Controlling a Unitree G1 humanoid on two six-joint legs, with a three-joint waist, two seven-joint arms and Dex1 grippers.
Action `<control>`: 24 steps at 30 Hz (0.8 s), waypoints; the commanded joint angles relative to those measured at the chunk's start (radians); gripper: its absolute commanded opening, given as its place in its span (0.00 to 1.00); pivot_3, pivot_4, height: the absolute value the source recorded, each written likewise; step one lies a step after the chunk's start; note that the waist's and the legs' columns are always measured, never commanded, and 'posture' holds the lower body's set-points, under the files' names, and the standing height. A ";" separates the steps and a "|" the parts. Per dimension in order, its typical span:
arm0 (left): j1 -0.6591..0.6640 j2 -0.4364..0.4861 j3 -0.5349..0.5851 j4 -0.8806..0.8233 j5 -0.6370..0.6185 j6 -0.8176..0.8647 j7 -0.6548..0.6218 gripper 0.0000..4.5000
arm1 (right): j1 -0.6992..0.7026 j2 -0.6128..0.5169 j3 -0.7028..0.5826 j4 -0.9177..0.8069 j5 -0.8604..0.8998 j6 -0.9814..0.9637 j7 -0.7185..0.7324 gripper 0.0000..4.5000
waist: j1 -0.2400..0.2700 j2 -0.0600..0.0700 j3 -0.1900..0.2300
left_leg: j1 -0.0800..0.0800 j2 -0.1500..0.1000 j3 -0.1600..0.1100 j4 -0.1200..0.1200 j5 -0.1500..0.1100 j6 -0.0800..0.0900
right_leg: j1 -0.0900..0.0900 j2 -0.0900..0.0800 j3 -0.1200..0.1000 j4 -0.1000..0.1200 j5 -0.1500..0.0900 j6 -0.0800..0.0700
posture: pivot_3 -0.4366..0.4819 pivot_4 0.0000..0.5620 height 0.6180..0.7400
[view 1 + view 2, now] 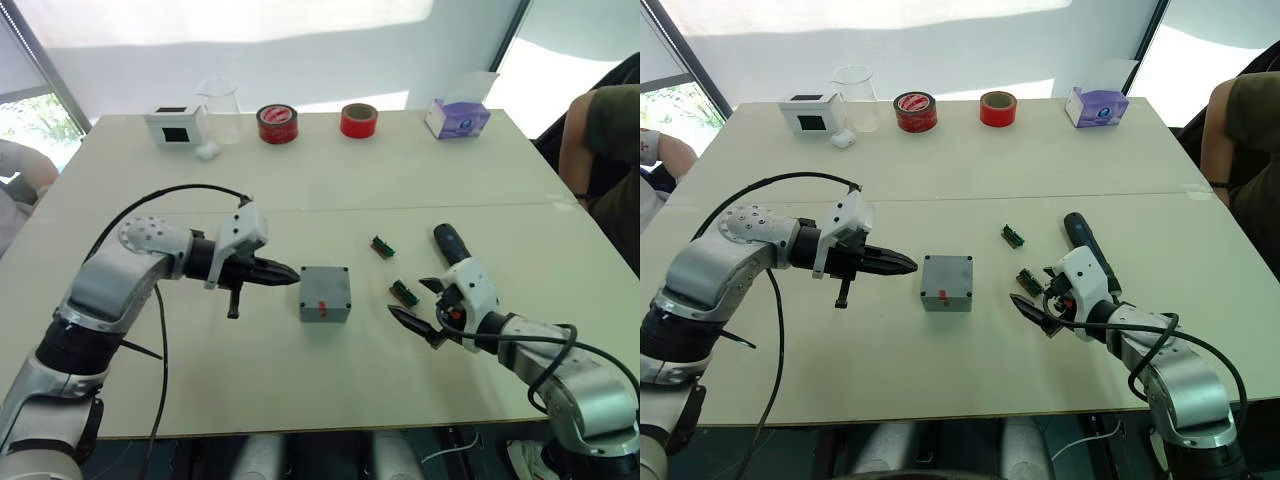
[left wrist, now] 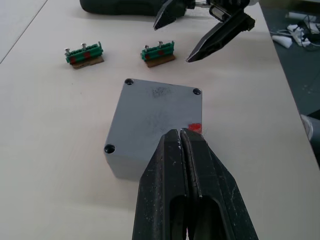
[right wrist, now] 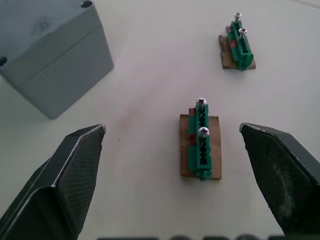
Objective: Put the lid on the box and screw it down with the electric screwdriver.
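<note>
The box sits mid-table with its lid already on, corner holes showing. Just left of it the left gripper is clenched empty; right of it the right gripper gapes over a green screw holder. Fetching screws looks next. Beyond, the electric screwdriver lies pointing toward the robot

Box mid-table, two screw holders to its right, electric screwdriver farther right.
</note>
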 commanded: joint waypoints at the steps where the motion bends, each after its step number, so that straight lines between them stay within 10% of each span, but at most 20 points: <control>1: 0.004 0.007 0.008 -0.011 0.006 -0.019 0.004 0.00 | -0.013 -0.006 0.002 0.006 -0.009 -0.037 -0.017 0.94 | -0.001 0.000 0.000 | 0.000 0.000 0.000 0.000 0.000 0.000 | 0.000 0.000 0.000 0.000 0.000 0.000 | 0.48 0.27 1.00; 5: 0.024 0.007 0.016 -0.016 0.010 -0.021 0.016 0.00 | -0.016 -0.004 0.008 0.040 -0.018 -0.062 -0.029 0.72 | -0.001 0.000 0.000 | 0.000 0.000 0.000 0.000 0.000 0.000 | 0.000 0.000 0.000 0.000 0.000 0.000 | 0.48 0.27 1.00; 13: 0.052 0.006 0.022 -0.025 0.015 -0.029 0.033 0.00 | -0.032 0.003 0.007 0.069 -0.003 -0.081 -0.041 0.72 | -0.001 0.000 0.000 | 0.000 0.000 0.000 0.000 0.000 0.000 | 0.000 0.000 0.000 0.000 0.000 0.000 | 0.48 0.27 1.00; 20: 0.056 0.007 0.029 -0.023 0.001 -0.030 0.036 0.00 | -0.036 0.007 0.022 0.078 -0.006 -0.091 -0.048 0.23 | -0.001 0.000 0.000 | 0.000 0.000 0.000 0.000 0.000 0.000 | 0.000 0.000 0.000 0.000 0.000 0.000 | 0.48 0.27 1.00; 24: 0.061 0.009 0.032 -0.021 0.000 -0.033 0.036 0.00 | -0.031 0.007 0.024 0.076 -0.002 -0.094 -0.050 0.23 | 0.000 0.000 0.000 | 0.000 0.000 0.000 0.000 0.000 0.000 | 0.000 0.000 0.000 0.000 0.000 0.000 | 0.48 0.27 1.00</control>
